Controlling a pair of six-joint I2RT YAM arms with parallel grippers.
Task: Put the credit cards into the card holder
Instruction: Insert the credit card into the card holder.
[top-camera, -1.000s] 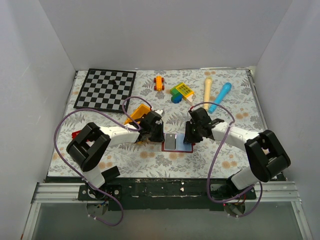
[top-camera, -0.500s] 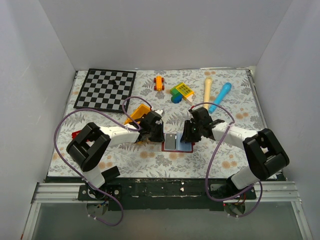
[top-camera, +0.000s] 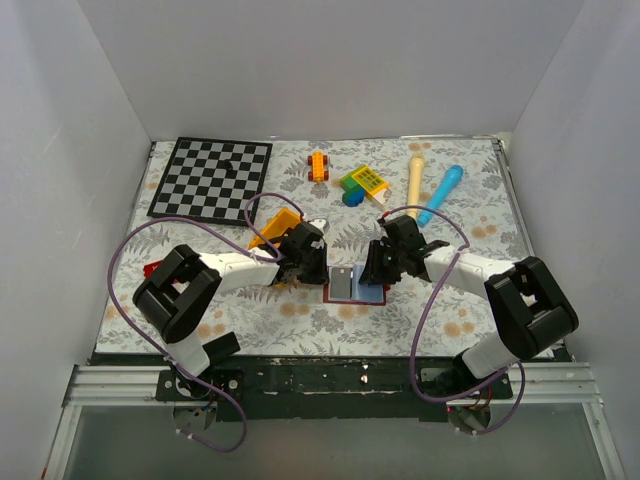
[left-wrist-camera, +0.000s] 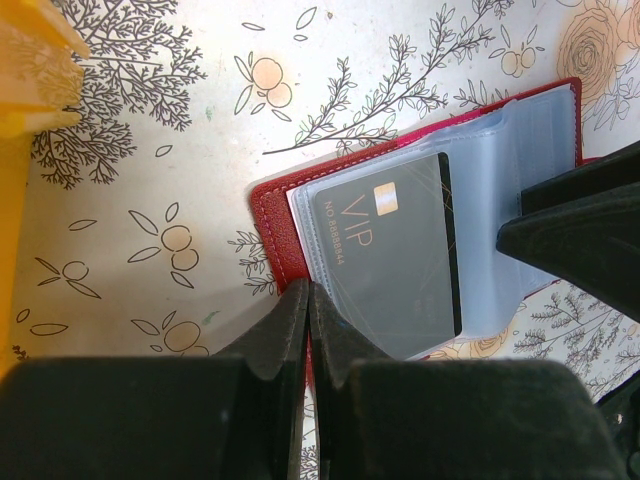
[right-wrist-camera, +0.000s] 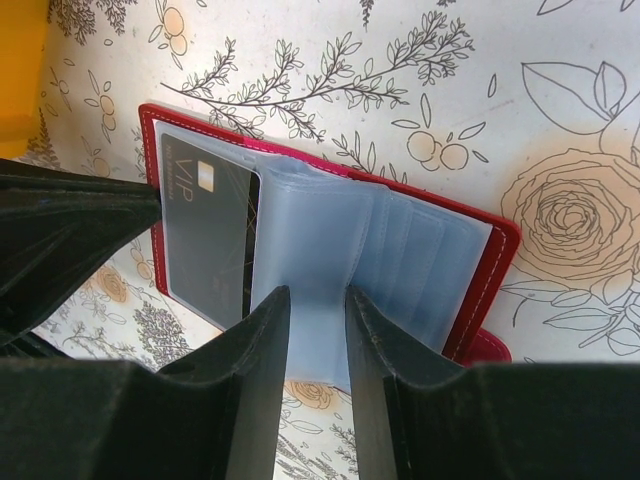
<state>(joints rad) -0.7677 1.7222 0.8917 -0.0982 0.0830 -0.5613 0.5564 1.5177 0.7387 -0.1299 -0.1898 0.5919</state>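
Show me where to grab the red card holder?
Probably the bare red edge beside the snap tab, coming in low from that side: the card holder lies open and flat, and its cover pokes past the pockets there.

Robot test cell in a lab, not a home. Plain white panels (top-camera: 330, 70) box in the counter (top-camera: 480, 200) on left, right & far sides. L arm (top-camera: 232, 264) & R arm (top-camera: 472, 268) are bolted to a metal rail (top-camera: 330, 381) at near edge, w/ loose purple cables (top-camera: 424, 320). Floral cover on counter. Misc props toward far side: chessboard mat (top-camera: 211, 177), toy car (top-camera: 318, 165), blocks (top-camera: 362, 183), yellow bin (top-camera: 275, 226).
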